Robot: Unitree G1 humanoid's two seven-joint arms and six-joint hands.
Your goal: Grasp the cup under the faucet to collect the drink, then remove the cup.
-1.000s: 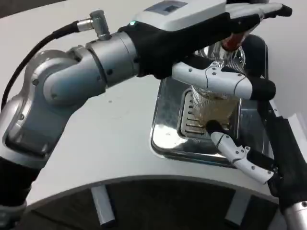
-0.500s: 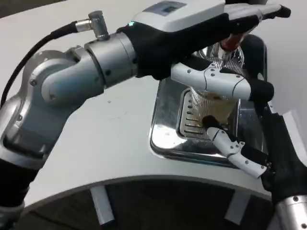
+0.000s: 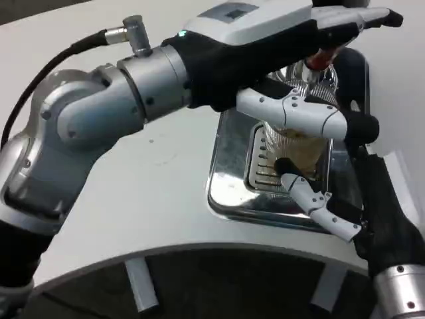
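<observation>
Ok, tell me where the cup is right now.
In the head view, right of centre: the cup stands on the steel tray, below the left hand, with the right hand's fingers at its base.

The left hand hides most of the cup and the faucet; the right hand runs off frame's lower edge.

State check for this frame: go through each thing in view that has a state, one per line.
cup: upright on the drip tray, amber drink inside
drip tray: flat on the table
left hand: reaching over the cup top
right hand: at the cup, a finger touching its lower side; grip unclear
</observation>
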